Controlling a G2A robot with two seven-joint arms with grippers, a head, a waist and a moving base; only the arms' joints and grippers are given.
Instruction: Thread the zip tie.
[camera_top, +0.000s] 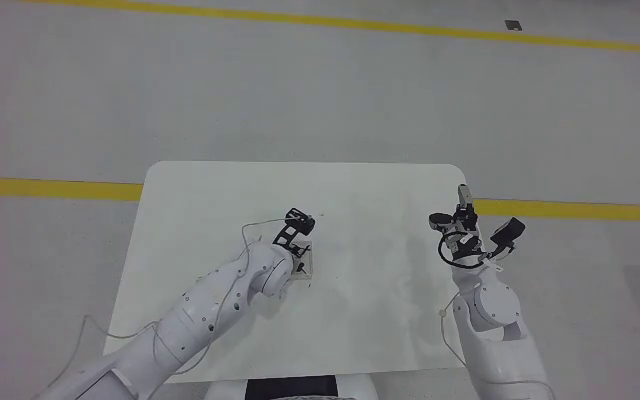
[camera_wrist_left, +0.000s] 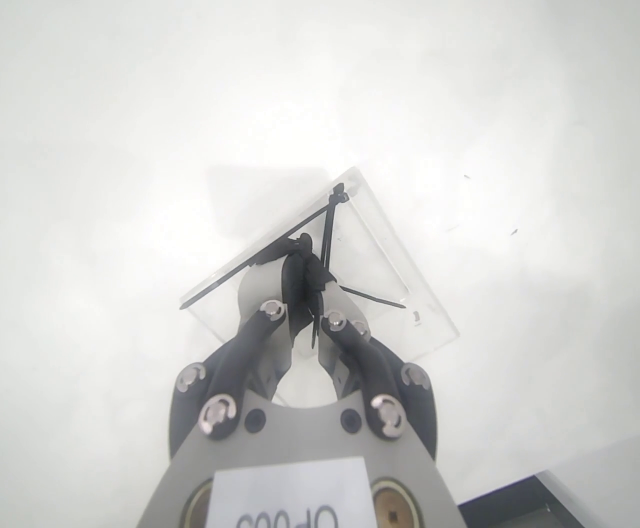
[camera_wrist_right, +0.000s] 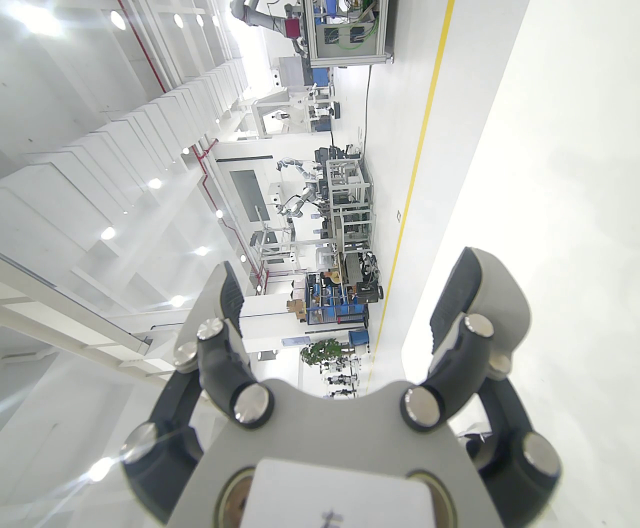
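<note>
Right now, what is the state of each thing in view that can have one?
zip tie: gripped, bent at its head; threaded or not, unclear.
clear plate: flat on the table, under the zip tie.
left gripper: shut on the zip tie.
right gripper: open, empty.

Black zip tie (camera_wrist_left: 225, 277), white table (camera_top: 380, 200)

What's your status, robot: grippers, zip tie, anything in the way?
Left gripper shut on zip tie, over clear plate. Right gripper open, empty, at table edge. Nothing in the way.
</note>
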